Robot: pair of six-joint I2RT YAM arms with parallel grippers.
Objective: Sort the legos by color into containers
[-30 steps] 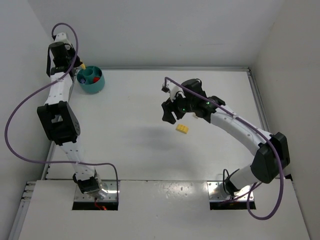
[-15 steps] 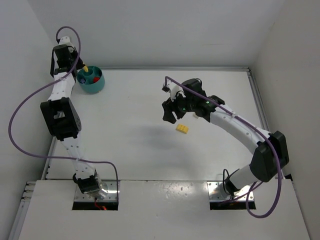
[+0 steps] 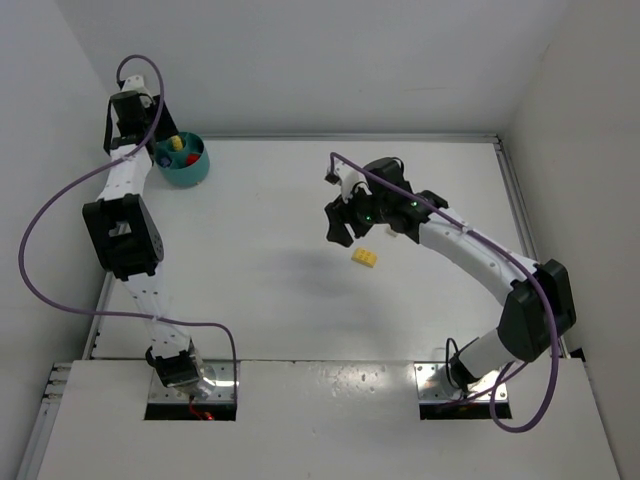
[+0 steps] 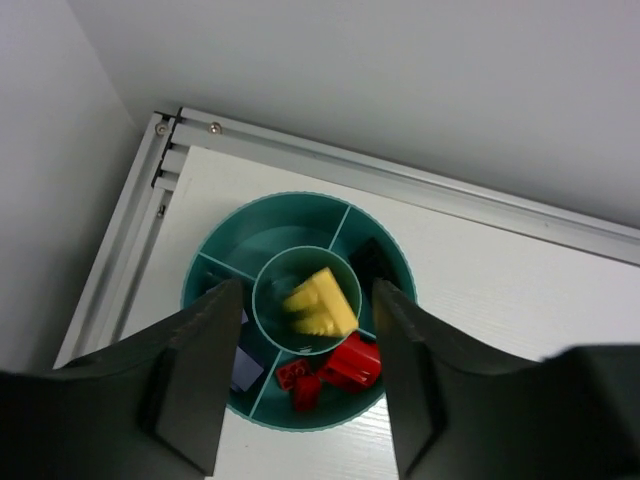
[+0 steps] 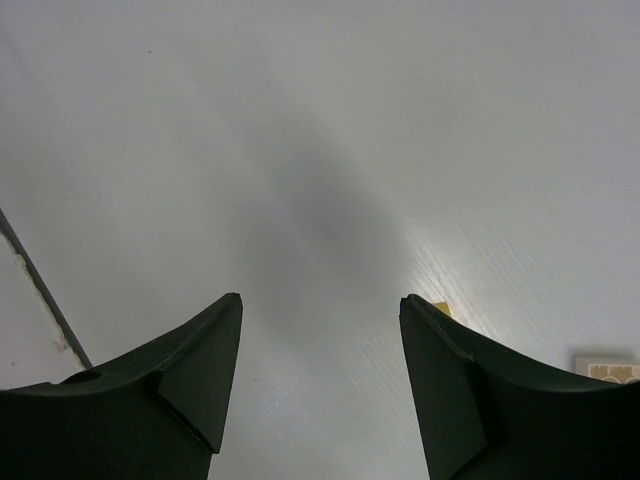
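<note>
— Teal plastic is catching my eye first: from overhead, the bowl (image 3: 186, 178) is sitting at the far left corner of the table (image 3: 250, 290), and the left gripper (image 3: 165, 140) is hanging just over its left rim.

— And the other arm?

— The right gripper (image 3: 338, 230) is hovering near the middle of the table with its jaws spread and nothing between them. A loose yellow brick (image 3: 365, 258) is lying on the table just to the near right of it, not touching.

— What is the left wrist camera showing?

— It is looking straight down into the bowl (image 4: 300, 197). The fingers (image 4: 205, 380) are standing apart and gripping nothing. A second yellow brick (image 4: 322, 302) is resting in the round centre cup below them. Red bricks (image 4: 340, 365) are lying in the near compartment, and a purple brick (image 4: 246, 366) is peeking out from behind the left finger in the compartment beside it. Something dark is sitting in the right compartment, but I cannot tell what.

— And the right wrist?

— Its fingers (image 5: 190, 385) are spread wide over bare white table, holding nothing. Only a sliver of the loose yellow brick (image 5: 441, 308) is showing beside the right finger.
</note>
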